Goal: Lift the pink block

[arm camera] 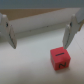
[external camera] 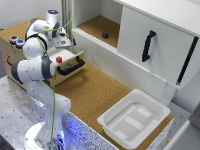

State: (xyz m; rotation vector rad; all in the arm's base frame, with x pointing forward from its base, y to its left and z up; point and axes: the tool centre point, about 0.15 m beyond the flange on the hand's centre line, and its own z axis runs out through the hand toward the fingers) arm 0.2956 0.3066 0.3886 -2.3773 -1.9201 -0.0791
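The pink block [external camera: 59, 59] is a small reddish-pink cube on the wooden drawer unit at the exterior view's left. In the wrist view the block [arm camera: 60, 58] lies on a pale surface and bears a dark letter on its side. My gripper [external camera: 64, 43] hangs just above the block. In the wrist view my gripper [arm camera: 39, 44] is open and empty. One finger [arm camera: 70, 31] stands just above the block. The other finger [arm camera: 7, 31] is far off to the side. The block is not between the fingers.
The drawer has a black handle [external camera: 70, 66]. Round coloured buttons [external camera: 16, 41] sit on the unit's top. A white tray [external camera: 132, 117] stands at the cork table's front right. A white cabinet door with a black handle [external camera: 148, 46] hangs at the right. A small dark object [external camera: 105, 35] lies on the back shelf.
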